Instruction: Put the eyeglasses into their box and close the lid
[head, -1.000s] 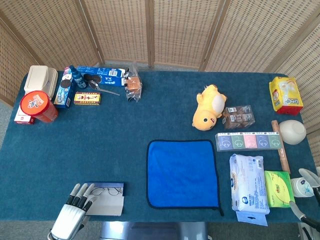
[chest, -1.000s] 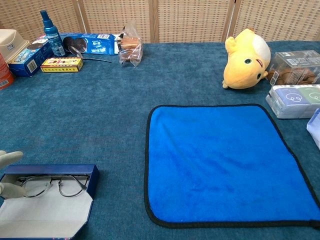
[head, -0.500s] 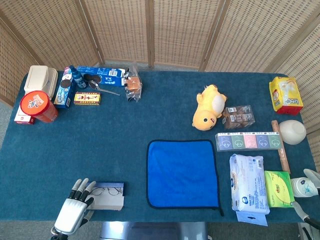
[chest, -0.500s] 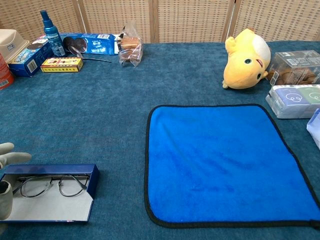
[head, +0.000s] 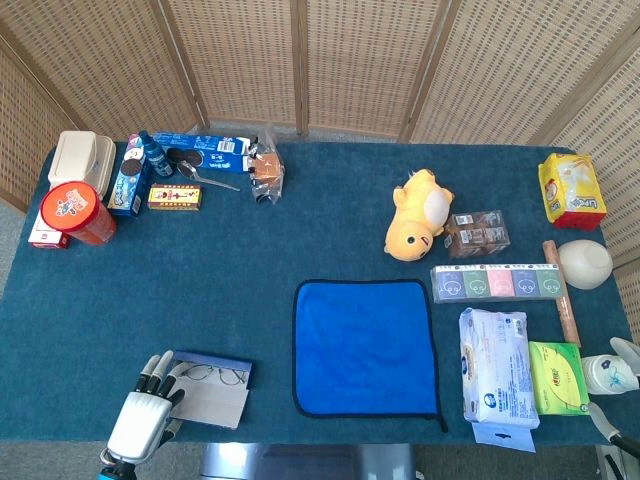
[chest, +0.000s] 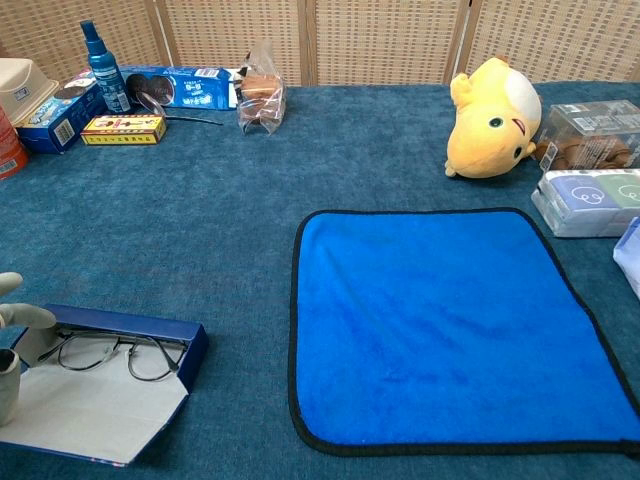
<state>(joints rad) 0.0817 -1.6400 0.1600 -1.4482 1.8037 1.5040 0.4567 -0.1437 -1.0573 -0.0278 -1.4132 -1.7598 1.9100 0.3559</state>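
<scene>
The dark blue eyeglasses box (chest: 130, 330) (head: 222, 361) lies open near the table's front left, turned slightly askew. Its white-lined lid (chest: 95, 415) is folded out toward me. The thin-framed eyeglasses (chest: 112, 350) (head: 215, 375) lie inside the box. My left hand (head: 140, 415) is at the box's left end and holds it. One finger (chest: 25, 315) is on the far corner and the thumb (chest: 5, 385) is on the lid's inner face. My right hand (head: 630, 352) only peeks in at the right edge of the head view, far from the box.
A blue cloth (chest: 450, 325) lies right of the box. Further back are a yellow plush toy (chest: 492, 118), a cookie box (chest: 185, 85), a spray bottle (chest: 103, 55) and a red tub (head: 75, 212). Tissue packs (head: 495, 380) and other packages line the right side.
The box has turned and shifted a little under my left hand, its left end now further from me. The lid rose partway, then dropped flat again. My right hand stayed almost still at the right edge.
</scene>
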